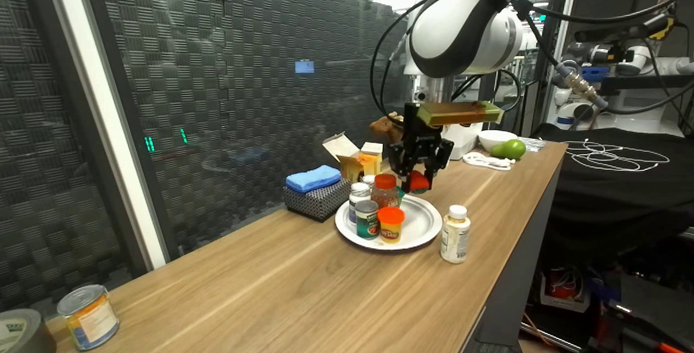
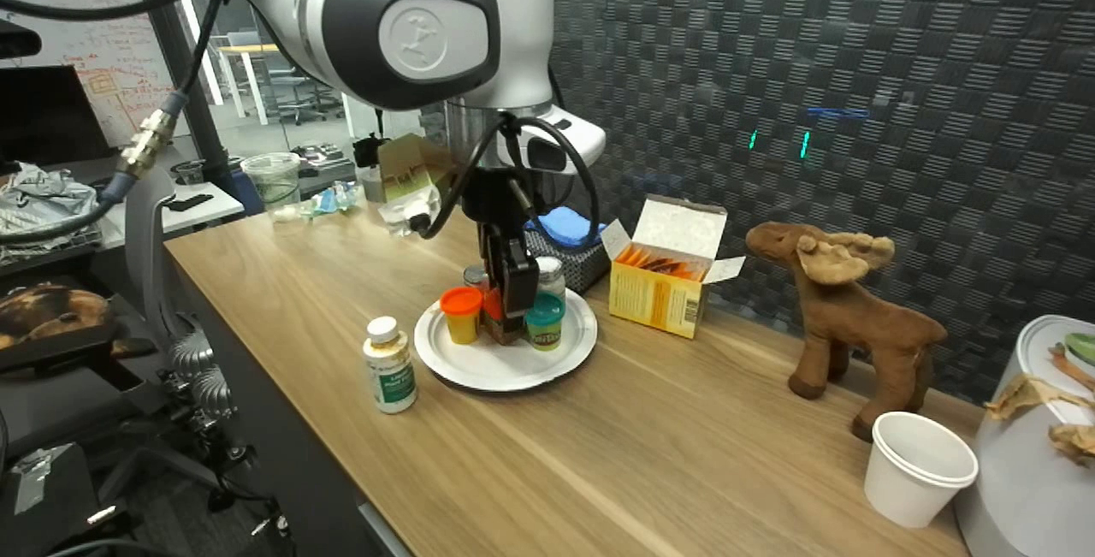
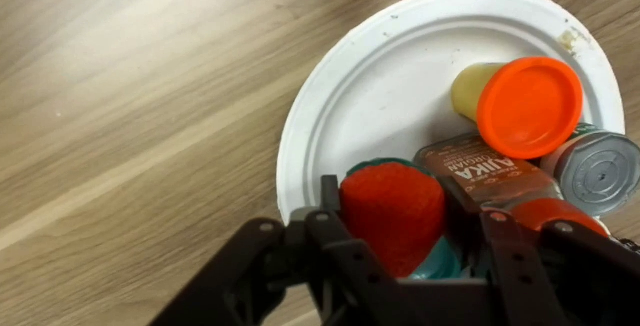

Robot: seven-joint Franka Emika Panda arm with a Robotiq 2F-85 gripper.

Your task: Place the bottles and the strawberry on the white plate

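Observation:
My gripper [image 3: 392,193] is shut on the red strawberry [image 3: 392,211], a finger on each side, its green top facing away from the palm. In an exterior view the gripper [image 1: 418,182] holds the strawberry [image 1: 418,180] above the far part of the white plate [image 1: 420,220]. On the plate stand an orange-lidded yellow tub [image 1: 391,225], a red-lidded Ajika jar [image 1: 385,193], a green-labelled silver-topped container [image 1: 367,220], a white-capped bottle [image 1: 359,201] and a teal-lidded tub [image 2: 545,317]. A white bottle [image 2: 391,369] stands on the table beside the plate.
Near the plate are a dark patterned box with a blue cloth [image 1: 313,178] and an open yellow box [image 2: 659,283]. A toy moose [image 2: 855,317] and white cups [image 2: 915,471] stand farther along. A labelled tin can [image 1: 88,318] and tape roll [image 1: 24,331] lie at the opposite end.

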